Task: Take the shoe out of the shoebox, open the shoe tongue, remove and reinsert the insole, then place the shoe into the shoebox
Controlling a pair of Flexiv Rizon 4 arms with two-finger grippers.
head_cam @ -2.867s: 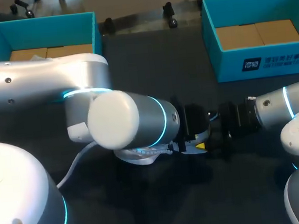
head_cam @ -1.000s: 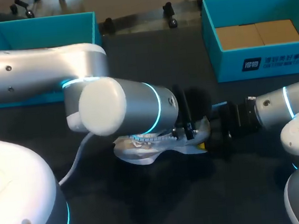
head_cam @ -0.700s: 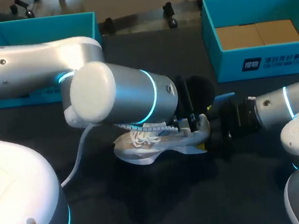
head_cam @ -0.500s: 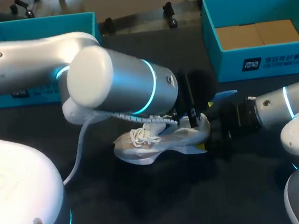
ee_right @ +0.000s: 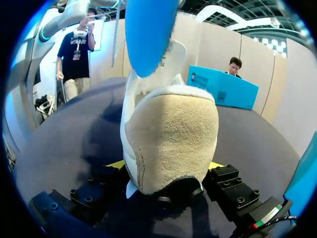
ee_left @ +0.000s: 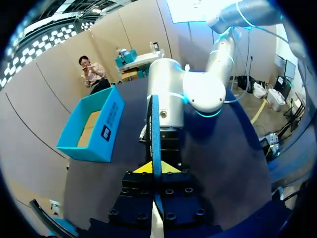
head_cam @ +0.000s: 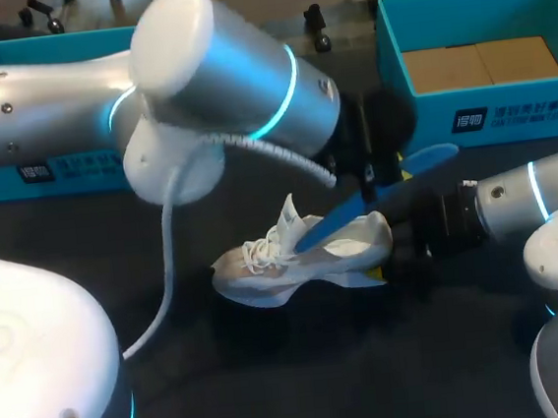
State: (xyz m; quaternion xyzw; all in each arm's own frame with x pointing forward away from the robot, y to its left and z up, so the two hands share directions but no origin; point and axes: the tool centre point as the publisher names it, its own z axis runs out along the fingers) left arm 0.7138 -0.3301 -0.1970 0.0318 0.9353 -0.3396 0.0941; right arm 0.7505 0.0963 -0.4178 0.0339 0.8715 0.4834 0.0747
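Observation:
A white shoe point(head_cam: 265, 270) stands on its sole on the dark table, tongue standing up. My right gripper point(head_cam: 406, 246) clamps its heel; in the right wrist view the heel point(ee_right: 171, 139) fills the gap between the two yellow tips of that gripper point(ee_right: 168, 171). My left gripper point(head_cam: 365, 176) hangs above the shoe, shut on a blue insole point(head_cam: 377, 200). The insole slants down with its low end still at the shoe's opening. In the left wrist view the insole point(ee_left: 155, 129) stands edge-on between the fingers of that gripper point(ee_left: 156, 168). The insole point(ee_right: 148, 34) also hangs over the heel in the right wrist view.
A teal shoebox point(head_cam: 482, 61) with a cardboard floor stands at the back right. A second teal box point(head_cam: 48, 167) sits at the back left, mostly behind my left arm point(head_cam: 216, 67). My right arm point(head_cam: 535, 194) lies low along the right side.
My left arm has risen and swung up, drawing the blue insole up and to the right out of the shoe. The tongue now stands up. The right gripper and the heel have stayed put.

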